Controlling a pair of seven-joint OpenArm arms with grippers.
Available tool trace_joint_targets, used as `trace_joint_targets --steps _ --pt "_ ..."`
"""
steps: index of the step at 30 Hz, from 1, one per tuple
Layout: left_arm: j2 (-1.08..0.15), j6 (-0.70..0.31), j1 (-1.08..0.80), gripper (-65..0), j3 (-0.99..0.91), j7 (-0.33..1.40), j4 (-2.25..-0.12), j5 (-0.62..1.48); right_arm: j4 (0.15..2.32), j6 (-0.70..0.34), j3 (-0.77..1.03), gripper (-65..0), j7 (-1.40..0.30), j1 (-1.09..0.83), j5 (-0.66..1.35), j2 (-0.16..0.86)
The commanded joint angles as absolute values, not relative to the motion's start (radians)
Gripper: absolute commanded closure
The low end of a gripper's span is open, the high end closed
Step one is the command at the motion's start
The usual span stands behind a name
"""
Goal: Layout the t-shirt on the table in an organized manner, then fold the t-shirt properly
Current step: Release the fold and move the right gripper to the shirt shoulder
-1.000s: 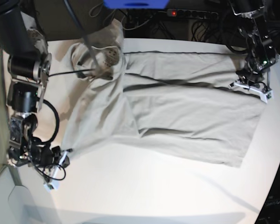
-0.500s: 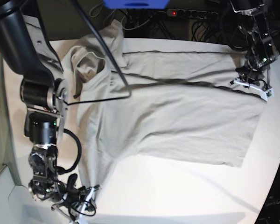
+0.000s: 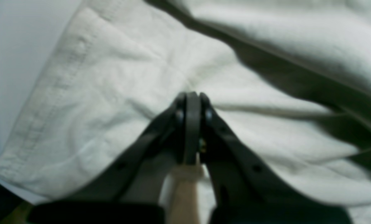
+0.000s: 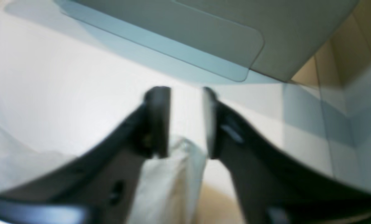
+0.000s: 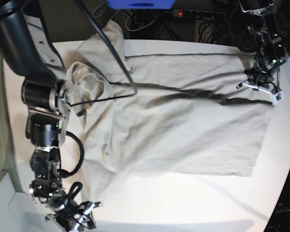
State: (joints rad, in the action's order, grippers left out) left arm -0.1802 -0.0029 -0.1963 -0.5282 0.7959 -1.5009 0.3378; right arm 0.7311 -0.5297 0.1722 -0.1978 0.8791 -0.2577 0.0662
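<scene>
The large beige-grey short-sleeved t-shirt (image 5: 183,125) is soft matt woven cloth, creased into ridges, with a stitched double-row hem (image 3: 48,93) showing just left of the left gripper (image 3: 190,102). That gripper's dark fingers look like smooth matt plastic, pressed together on a fold of the fabric. The wide white tabletop (image 5: 183,203) is smooth and matt, with only a faint sheen ahead of the right gripper (image 4: 185,121). This gripper's fingers (image 4: 157,118) are the same dark plastic, slightly glossy on their inner faces, parted over a limp cloth edge beneath them.
</scene>
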Motion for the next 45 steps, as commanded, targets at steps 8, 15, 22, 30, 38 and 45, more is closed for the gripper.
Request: trace_joint_targets --steps 8,15,22,30,38,45 --pt "-0.189 0.004 -0.199 -0.4 -0.529 0.835 -1.503 0.325 0.855 -0.516 0.180 -41.7 -0.186 0.811 -0.246 0.039" --pt "-0.240 0.004 -0.196 -0.4 -0.529 0.828 -1.503 0.331 1.305 -0.585 0.177 -41.5 -0.432 0.515 -0.246 -0.010" --pt "-0.263 0.004 -0.163 -0.4 -0.522 0.829 -1.494 0.326 1.638 -0.633 0.179 -41.7 -0.598 0.173 -0.246 -0.088" --pt "-0.259 0.002 -0.136 -0.4 -0.483 0.828 -1.491 0.326 1.900 -0.633 0.173 -41.9 -0.693 -0.113 -0.246 -0.157" --pt "-0.234 0.004 -0.137 -0.4 -0.472 0.826 -1.491 0.328 1.983 -0.634 0.077 -41.7 -0.774 -0.259 -0.222 -0.157" --pt "-0.220 0.004 -0.166 -0.4 -0.475 0.826 -1.489 0.325 1.985 -0.634 0.024 -41.5 -0.771 -0.326 -0.160 -0.157"
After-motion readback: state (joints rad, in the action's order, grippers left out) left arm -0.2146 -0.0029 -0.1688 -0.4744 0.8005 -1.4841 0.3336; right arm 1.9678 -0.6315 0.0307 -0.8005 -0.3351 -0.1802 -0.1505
